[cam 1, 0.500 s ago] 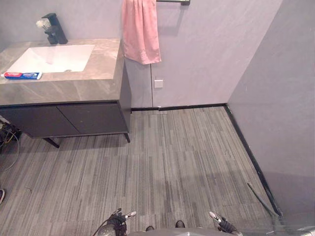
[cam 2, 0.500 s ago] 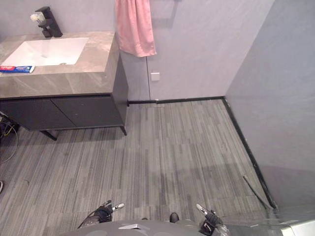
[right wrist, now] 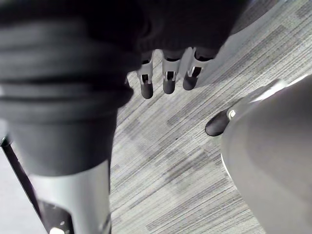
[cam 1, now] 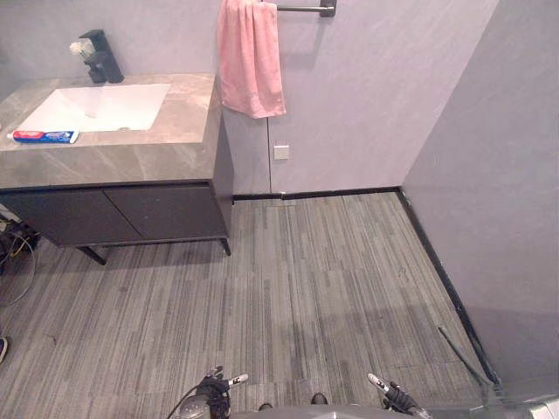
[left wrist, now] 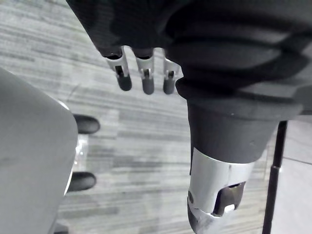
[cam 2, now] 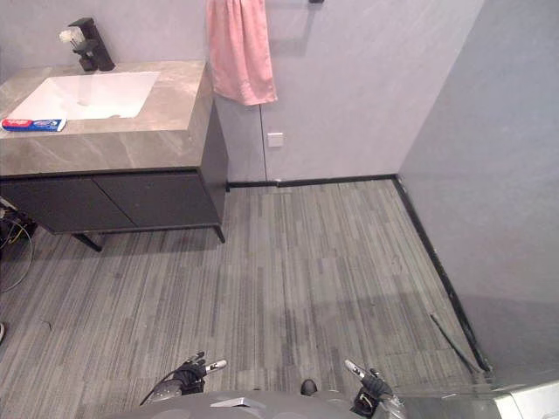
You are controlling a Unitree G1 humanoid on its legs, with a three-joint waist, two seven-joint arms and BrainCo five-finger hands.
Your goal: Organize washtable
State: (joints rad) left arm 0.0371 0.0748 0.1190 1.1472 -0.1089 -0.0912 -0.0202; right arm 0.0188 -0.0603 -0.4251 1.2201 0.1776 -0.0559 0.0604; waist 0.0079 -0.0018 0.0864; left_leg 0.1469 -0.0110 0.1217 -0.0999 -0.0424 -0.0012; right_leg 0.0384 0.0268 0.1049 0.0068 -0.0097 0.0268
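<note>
Vs. half second ago: whole view shifted a little, so my head camera moved. Nothing on washtable surface [cam 1: 188,113] moved.
Toothpaste tube [cam 1: 42,136] lies on surface just in front of sink basin [cam 1: 96,106], at its left front corner. Faucet [cam 1: 100,57] behind basin. Pink towel [cam 1: 251,57] hangs on wall to right of basin.
Judgement: tidying not begun; I stand well apart from basin, so approach needed first.
Left robot hand [left wrist: 146,80] hangs over floor, fingers straight and relaxed, holding nothing, touching nothing.
Right robot hand [right wrist: 168,80] same: fingers loose, empty.
</note>
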